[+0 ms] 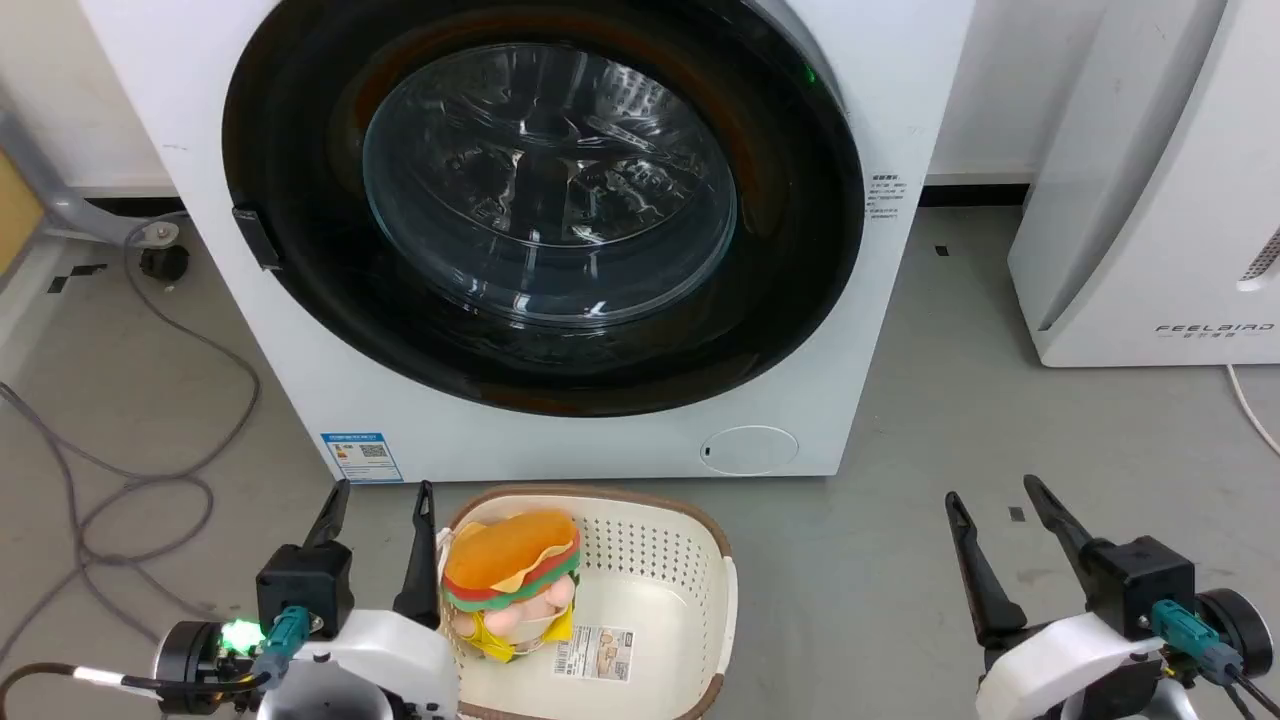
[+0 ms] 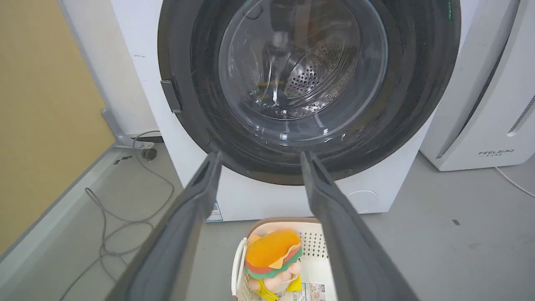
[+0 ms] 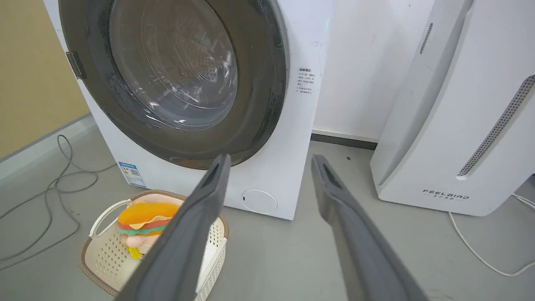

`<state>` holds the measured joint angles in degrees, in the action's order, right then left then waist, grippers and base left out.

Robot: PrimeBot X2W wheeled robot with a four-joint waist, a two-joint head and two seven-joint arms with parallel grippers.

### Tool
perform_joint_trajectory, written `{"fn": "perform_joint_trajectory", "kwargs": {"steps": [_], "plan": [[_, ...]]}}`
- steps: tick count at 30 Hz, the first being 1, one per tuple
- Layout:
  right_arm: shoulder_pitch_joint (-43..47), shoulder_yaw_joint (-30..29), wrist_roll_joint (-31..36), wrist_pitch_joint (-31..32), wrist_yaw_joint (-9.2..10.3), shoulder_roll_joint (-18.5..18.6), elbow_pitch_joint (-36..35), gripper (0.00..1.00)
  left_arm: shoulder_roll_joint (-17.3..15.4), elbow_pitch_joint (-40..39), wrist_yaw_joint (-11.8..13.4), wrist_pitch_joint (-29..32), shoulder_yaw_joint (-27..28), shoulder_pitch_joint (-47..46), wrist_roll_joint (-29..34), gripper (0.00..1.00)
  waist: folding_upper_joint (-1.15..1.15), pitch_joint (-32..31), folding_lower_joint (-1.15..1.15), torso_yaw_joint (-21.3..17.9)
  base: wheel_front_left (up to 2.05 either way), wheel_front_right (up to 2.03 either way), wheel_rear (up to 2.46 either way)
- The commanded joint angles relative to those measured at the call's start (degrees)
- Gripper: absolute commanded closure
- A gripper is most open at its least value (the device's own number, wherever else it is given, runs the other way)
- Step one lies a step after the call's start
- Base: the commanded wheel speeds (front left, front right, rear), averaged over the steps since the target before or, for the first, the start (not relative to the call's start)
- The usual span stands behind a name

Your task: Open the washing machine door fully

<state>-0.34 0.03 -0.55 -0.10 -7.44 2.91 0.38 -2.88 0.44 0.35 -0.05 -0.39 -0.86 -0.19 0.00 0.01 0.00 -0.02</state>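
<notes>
The white washing machine [image 1: 600,440] stands ahead of me on the grey floor. Its round glossy black door [image 1: 300,260] lies flat against the front, with the glass bowl window [image 1: 548,180] in its middle and a small latch [image 1: 256,238] on its left rim. The same door [image 2: 418,104] fills the top of the left wrist view, and the door [image 3: 259,104] shows again at upper left in the right wrist view. My left gripper [image 1: 383,488] hangs open at lower left, well short of the machine. My right gripper [image 1: 995,488] is open at lower right, holding nothing.
A cream basket [image 1: 690,540] with a burger plush toy [image 1: 512,575] sits on the floor just before the machine, beside my left gripper. A white FEELBIRD appliance [image 1: 1150,200] stands at the right. Grey cables [image 1: 150,480] trail on the left floor. A white cord [image 1: 1250,405] runs at far right.
</notes>
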Motion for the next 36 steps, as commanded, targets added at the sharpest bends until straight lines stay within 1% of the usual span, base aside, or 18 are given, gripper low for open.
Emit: {"fn": "perform_joint_trajectory", "kwargs": {"steps": [1,6,7,14,19,23,34,36], "plan": [[0.2,0.0,-0.3,-0.4,0.00,0.0,0.2,0.00,0.0,0.2,-0.1,-0.5,-0.2,-0.1,-0.4,0.00,0.00,0.0,0.00,0.0,0.00,0.00,0.00],[0.5,-0.1,-0.4,-1.0,0.00,0.0,0.5,0.00,0.0,0.8,-0.2,-1.1,-0.9,-0.2,-0.9,0.00,0.00,0.0,0.00,-0.1,0.00,0.00,0.00],[0.5,0.0,-0.4,-1.1,0.00,0.0,0.5,1.00,0.0,0.9,-0.2,-1.2,-1.0,-0.3,-1.0,0.00,0.00,0.0,0.00,-0.1,0.00,0.00,0.00],[0.9,0.0,-0.9,-1.7,-0.01,0.0,0.7,1.00,0.0,1.5,-0.2,-2.1,-1.8,-0.6,-1.4,0.00,0.00,0.0,0.00,-0.2,0.00,0.00,0.00],[1.0,0.0,-2.8,-2.3,-0.01,0.0,0.7,1.00,0.0,1.8,-0.2,-2.7,-2.3,-0.7,-1.7,0.00,0.00,0.0,0.00,-0.3,0.00,0.00,0.00],[0.7,0.1,-7.1,-2.9,-0.01,0.0,1.0,1.00,0.0,1.9,-0.1,-3.1,-2.5,-0.7,-2.0,0.00,0.00,0.0,0.00,-0.3,0.00,0.00,0.00],[-2.1,0.1,-25.0,-4.4,-0.01,0.0,0.6,1.00,0.0,2.6,-0.2,-4.5,-3.2,-1.1,-3.0,0.00,0.00,0.2,0.00,-0.4,0.00,0.00,0.00],[-3.0,-0.3,-26.8,-4.6,-0.01,0.0,0.5,1.00,0.0,2.7,-0.3,-4.7,-3.3,-1.3,-3.1,0.00,0.00,0.4,0.00,-0.4,0.00,0.00,0.00]]}}
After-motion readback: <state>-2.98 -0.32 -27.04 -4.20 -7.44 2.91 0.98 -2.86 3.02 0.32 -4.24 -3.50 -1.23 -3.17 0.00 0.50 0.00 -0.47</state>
